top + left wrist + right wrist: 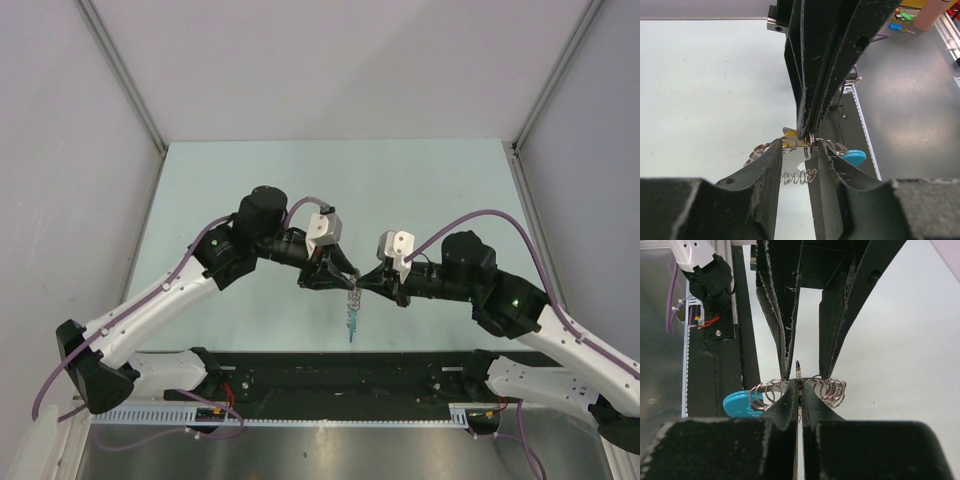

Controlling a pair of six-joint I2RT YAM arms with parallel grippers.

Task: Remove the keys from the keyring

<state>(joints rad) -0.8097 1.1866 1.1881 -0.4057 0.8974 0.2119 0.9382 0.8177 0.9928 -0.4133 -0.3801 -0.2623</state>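
Note:
The keys (353,316) hang as a bunch of small silvery rings with one blue piece (351,335) well above the table, between both grippers. My left gripper (340,277) has its jaws a ring's width apart, and the keyring (792,143) spans between its fingertips (776,148). My right gripper (366,281) is shut on one thin ring of the bunch, seen edge-on (798,369). Silvery rings (832,388) fan out to both sides of it, and the blue piece (739,404) lies to the left. The right gripper's fingers (807,131) reach in between my left fingertips.
The pale green table (250,180) has grey walls on three sides. A black strip and metal rail (330,375) run along the near edge by the arm bases. Purple cables (470,218) loop off both arms.

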